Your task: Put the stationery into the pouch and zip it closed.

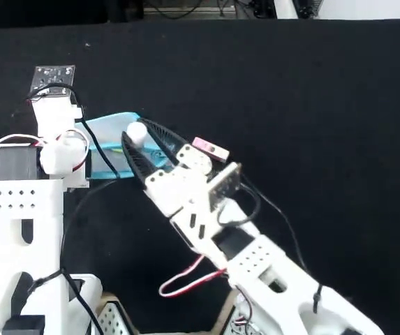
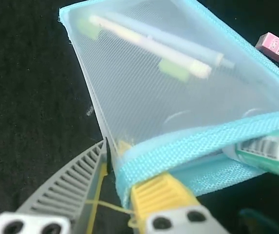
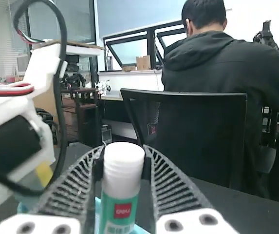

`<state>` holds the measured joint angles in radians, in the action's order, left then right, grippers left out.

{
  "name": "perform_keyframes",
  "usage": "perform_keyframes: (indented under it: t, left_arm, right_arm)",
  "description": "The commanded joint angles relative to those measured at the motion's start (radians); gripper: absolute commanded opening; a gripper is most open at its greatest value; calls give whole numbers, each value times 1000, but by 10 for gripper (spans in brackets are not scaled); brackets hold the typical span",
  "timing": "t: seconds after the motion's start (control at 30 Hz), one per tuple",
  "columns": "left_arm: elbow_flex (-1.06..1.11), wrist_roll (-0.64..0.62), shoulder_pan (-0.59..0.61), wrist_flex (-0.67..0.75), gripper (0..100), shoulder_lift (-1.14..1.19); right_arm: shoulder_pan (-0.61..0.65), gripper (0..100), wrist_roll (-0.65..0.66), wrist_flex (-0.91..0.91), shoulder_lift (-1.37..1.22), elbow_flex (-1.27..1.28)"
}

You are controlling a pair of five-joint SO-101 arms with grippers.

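- My right gripper pinches the glue stick cap-up, its long axis aimed down into the pouch mouth.
- My left gripper is clamped on the pouch's zipper rim, with the opening right at the stick's base.

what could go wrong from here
The white-capped green glue stick in the right tool sits at the zipper rim of the light blue mesh pouch; it may snag and shove the pouch. The left tool pinches just one corner, so the pouch might slip free. The pink eraser lies outside; zipping early would leave it out.
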<state>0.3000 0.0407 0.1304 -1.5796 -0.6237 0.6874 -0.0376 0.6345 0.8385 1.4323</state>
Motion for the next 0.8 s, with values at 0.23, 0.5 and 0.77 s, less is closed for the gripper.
perform_keyframes:
  t: [0.23, 0.5, 0.77]
  left_arm:
    - [-48, 8, -10, -8, 30, 2]
    - [-48, 8, -10, -8, 30, 2]
    - [-48, 8, -15, -11, 30, 2]
  right_arm:
    - [5, 11, 54, -229, 259, 90]
    - [40, 11, 55, -551, 478, 90]
    - [123, 11, 55, -735, 568, 59]
